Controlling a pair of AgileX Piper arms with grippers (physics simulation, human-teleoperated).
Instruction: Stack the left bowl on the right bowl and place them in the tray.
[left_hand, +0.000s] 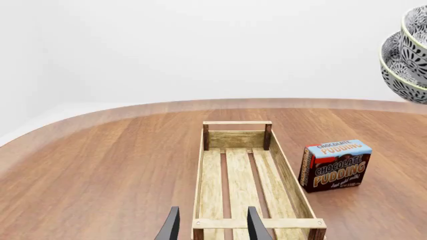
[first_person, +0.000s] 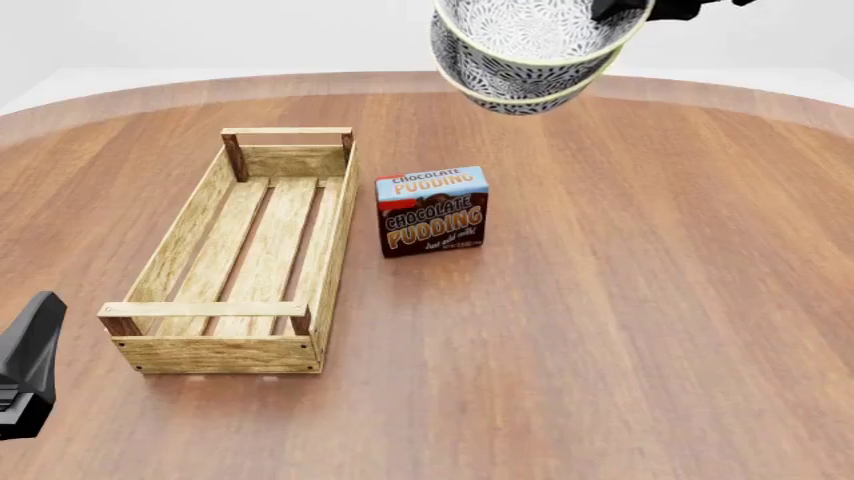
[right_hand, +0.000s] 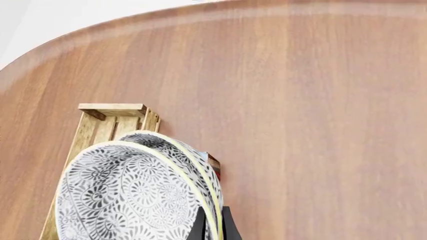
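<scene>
The two bowls (first_person: 531, 50) are nested, tilted, and held high above the desk's (first_person: 641, 300) far side by the right claw (right_hand: 212, 225), clamped on their rims. The tray (first_person: 254, 260) lies on the desk, well apart to the left, with a pudding box (first_person: 431, 211) just beside it. The left claw (left_hand: 212, 226) hangs spread apart off to the left of the tray's near end.

Two nested bowls (first_person: 534, 50) at the top of the front view look like glazed ceramic. The tray (first_person: 247, 255) is pale, rough wood; the table (first_person: 641, 300) smooth reddish wood; the pudding box (first_person: 431, 212) printed card.
</scene>
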